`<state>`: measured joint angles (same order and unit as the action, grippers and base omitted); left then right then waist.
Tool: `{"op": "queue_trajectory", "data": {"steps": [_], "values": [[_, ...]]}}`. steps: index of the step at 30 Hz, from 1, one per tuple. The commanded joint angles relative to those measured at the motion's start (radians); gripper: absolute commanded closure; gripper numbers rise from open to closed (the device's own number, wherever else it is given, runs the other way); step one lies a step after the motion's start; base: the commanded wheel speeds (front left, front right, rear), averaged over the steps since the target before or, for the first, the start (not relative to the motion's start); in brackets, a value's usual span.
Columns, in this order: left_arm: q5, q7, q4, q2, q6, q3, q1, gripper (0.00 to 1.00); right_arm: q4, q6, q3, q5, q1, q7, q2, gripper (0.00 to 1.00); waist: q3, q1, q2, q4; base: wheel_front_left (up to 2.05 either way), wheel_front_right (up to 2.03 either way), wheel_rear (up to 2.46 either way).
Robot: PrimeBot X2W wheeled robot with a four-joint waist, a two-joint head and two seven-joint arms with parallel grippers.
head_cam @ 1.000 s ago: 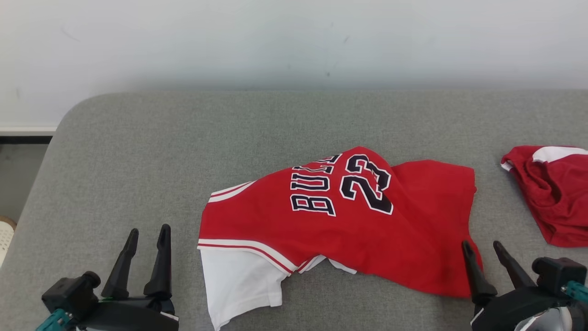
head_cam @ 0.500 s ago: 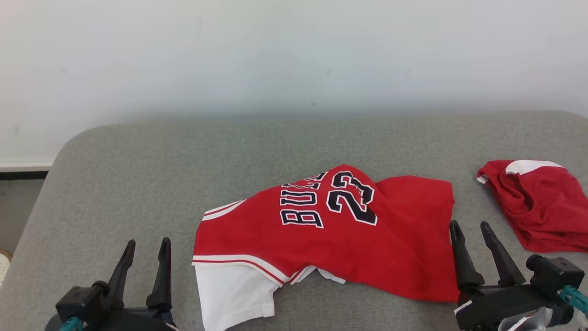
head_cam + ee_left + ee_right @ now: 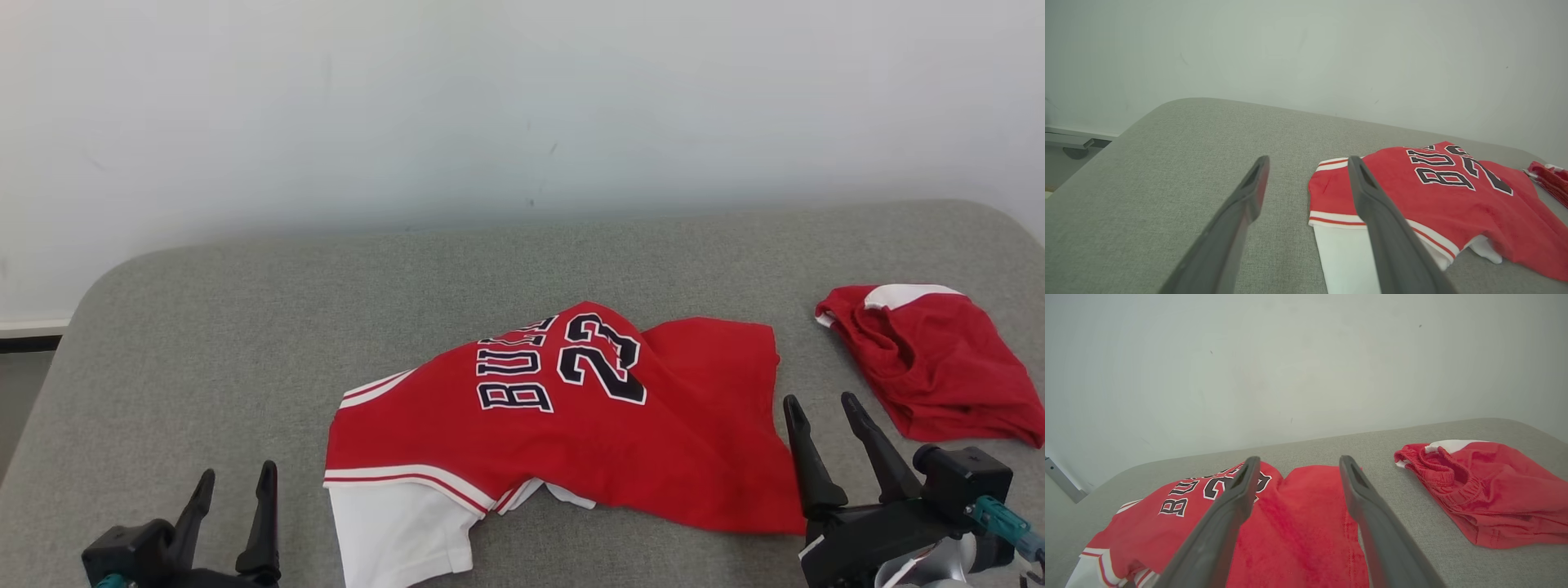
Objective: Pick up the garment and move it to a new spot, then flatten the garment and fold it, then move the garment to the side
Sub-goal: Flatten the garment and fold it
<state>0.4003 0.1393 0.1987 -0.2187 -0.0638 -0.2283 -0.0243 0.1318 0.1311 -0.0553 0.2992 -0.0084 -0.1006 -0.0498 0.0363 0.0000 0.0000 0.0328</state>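
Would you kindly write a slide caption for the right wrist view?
Open right gripper aimed at a rumpled red jersey on a grey padded surface, a second red garment lying apart.

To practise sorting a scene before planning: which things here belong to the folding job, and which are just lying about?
Belongs to the job:
red jersey, crumpled mid-table
left gripper, open
right gripper, open, at the jersey's right edge
grey padded table, the work surface

Just lying about:
red shorts, bunched at the right
white wall behind
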Motion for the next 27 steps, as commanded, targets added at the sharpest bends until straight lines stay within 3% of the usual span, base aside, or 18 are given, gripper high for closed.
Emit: {"op": "queue_trajectory", "data": {"steps": [1, 27], "values": [[-0.006, -0.008, -0.010, -0.012, -0.009, 0.003, 0.015, 0.00, 0.002, 0.000, -0.002, -0.012, -0.003, 0.003, -0.002, 0.00, -0.002, 0.0000, 0.0000, -0.001, 0.00, 0.00, 0.00], [0.010, -0.049, -0.055, -0.012, -0.036, -0.023, 0.015, 0.00, 0.009, 0.000, -0.009, -0.032, -0.020, 0.006, -0.002, 0.00, -0.037, 0.0000, 0.0000, -0.017, 0.00, 0.00, 0.00]]}}
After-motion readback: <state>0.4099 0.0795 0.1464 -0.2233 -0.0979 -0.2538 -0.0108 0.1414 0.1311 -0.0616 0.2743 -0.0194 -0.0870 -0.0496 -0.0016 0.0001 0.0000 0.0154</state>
